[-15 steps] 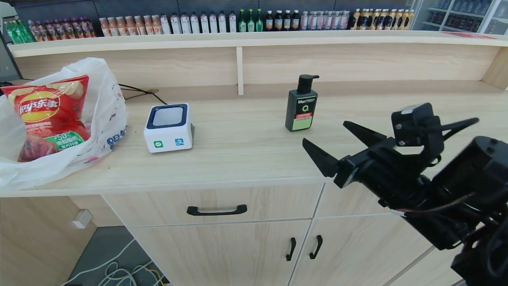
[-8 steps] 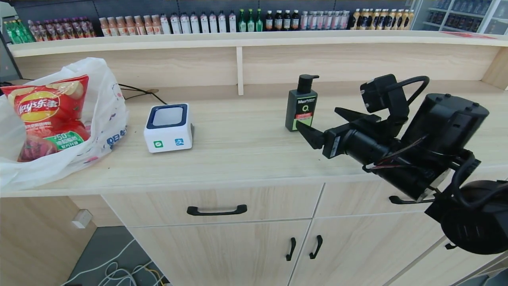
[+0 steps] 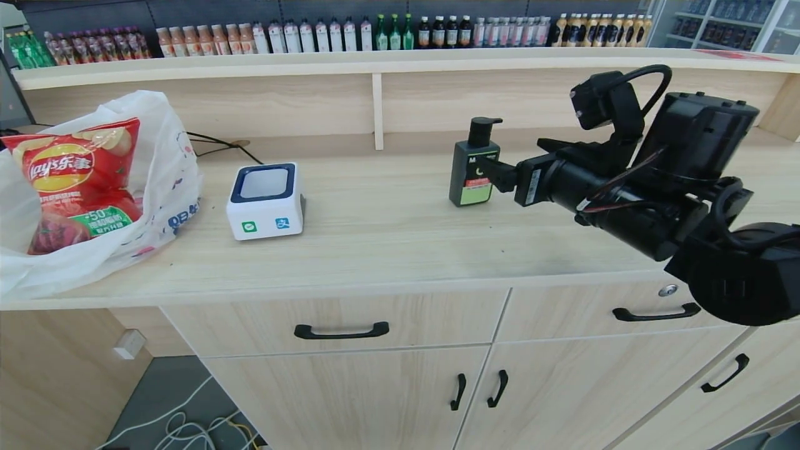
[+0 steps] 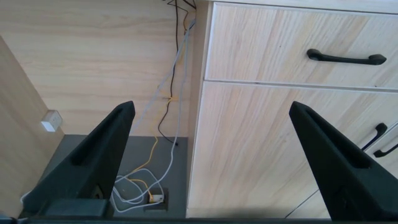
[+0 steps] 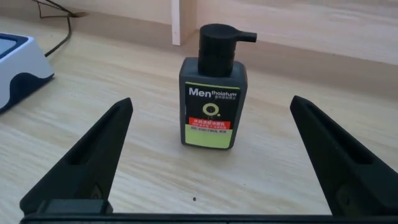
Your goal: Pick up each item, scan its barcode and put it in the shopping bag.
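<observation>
1. Table point(image 3: 387, 250): light wood, with drawers and doors below its front edge. Directions below take its middle as the dial, 12 o'clock pointing away from the robot.
2. Drink bottles point(image 3: 400, 32) stand in a long row on the shelf behind, at 12 o'clock.
3. Shopping bag point(image 3: 172, 162): white plastic, slumped open on the table at 9 o'clock.
4. Right hand point(image 3: 509, 151) is held low above the table at 2 o'clock, at about 3 o'clock from the pump bottle and pointing toward it. Its fingers are spread wide with nothing between them. The right wrist view shows this hand point(image 5: 211, 99) facing the bottle, a clear gap on either side.
5. Left hand point(image 4: 211, 106) hangs below table height in front of the cupboard point(image 4: 280, 155), fingers spread wide and empty, with cables point(image 4: 149, 186) on the floor beneath.
6. Crisp packet point(image 3: 78, 181): red, lying inside the shopping bag.
7. Scanner point(image 3: 267, 200): a white cube with a dark-rimmed top window, at 10 o'clock, just beside the bag at its 3 o'clock.
8. Pump bottle point(image 3: 473, 165): dark green with a black pump, upright at 1 o'clock, well apart from the scanner.
</observation>
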### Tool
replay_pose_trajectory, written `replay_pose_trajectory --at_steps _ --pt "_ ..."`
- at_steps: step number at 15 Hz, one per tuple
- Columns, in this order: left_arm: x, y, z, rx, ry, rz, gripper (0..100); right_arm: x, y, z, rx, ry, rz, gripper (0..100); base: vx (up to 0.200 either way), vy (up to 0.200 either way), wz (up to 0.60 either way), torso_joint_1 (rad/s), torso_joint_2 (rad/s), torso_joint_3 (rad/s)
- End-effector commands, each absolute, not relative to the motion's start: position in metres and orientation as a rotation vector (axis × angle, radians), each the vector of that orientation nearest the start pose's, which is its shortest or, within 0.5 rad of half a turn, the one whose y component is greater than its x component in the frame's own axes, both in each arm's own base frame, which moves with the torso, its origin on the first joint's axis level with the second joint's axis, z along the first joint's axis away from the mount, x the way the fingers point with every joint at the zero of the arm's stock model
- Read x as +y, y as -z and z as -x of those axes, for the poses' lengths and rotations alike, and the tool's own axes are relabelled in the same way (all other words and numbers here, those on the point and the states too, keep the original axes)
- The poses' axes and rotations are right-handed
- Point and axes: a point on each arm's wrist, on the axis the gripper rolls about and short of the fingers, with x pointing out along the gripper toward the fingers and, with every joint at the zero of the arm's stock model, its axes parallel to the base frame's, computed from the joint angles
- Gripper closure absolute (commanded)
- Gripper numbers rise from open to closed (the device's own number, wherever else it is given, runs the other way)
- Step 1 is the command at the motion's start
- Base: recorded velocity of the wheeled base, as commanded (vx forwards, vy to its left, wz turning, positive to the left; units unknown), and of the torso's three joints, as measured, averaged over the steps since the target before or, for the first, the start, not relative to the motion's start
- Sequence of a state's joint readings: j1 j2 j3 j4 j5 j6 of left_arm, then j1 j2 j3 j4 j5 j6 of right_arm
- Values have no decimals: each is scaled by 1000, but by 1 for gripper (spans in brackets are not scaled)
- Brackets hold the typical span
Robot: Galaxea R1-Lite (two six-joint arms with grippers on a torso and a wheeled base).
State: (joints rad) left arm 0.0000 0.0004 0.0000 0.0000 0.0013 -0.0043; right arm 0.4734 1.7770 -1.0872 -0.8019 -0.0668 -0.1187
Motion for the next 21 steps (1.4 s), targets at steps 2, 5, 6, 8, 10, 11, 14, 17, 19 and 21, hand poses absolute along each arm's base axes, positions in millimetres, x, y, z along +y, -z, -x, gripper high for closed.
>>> replay_pose_trajectory --at_steps 2,5,6,8,10,11,14,17,19,21 --pt "0 -75 23 0 -2 5 0 168 -234 -331 -95 -402 97 0 0 0 0 0 0 0" --pt "0 -75 23 0 -2 5 0 171 -235 -356 -113 -339 88 0 0 0 0 0 0 0" --pt "0 -75 23 0 -2 5 0 176 -234 -360 -114 -356 79 0 0 0 0 0 0 0" --pt "0 -75 23 0 -2 5 0 177 -232 -362 -113 -358 78 0 0 0 0 0 0 0" --pt "0 -75 23 0 -2 5 0 180 -230 -369 -119 -356 73 0 0 0 0 0 0 0" --pt "0 -75 23 0 -2 5 0 180 -231 -370 -124 -356 72 0 0 0 0 0 0 0" --pt "0 -75 23 0 -2 5 0 184 -231 -377 -132 -353 56 0 0 0 0 0 0 0" --pt "0 -75 23 0 0 5 0 183 -231 -384 -140 -342 51 0 0 0 0 0 0 0" --pt "0 -75 23 0 -2 5 0 183 -231 -385 -149 -342 49 0 0 0 0 0 0 0" --pt "0 -75 23 0 -2 5 0 184 -229 -387 -145 -342 48 0 0 0 0 0 0 0"
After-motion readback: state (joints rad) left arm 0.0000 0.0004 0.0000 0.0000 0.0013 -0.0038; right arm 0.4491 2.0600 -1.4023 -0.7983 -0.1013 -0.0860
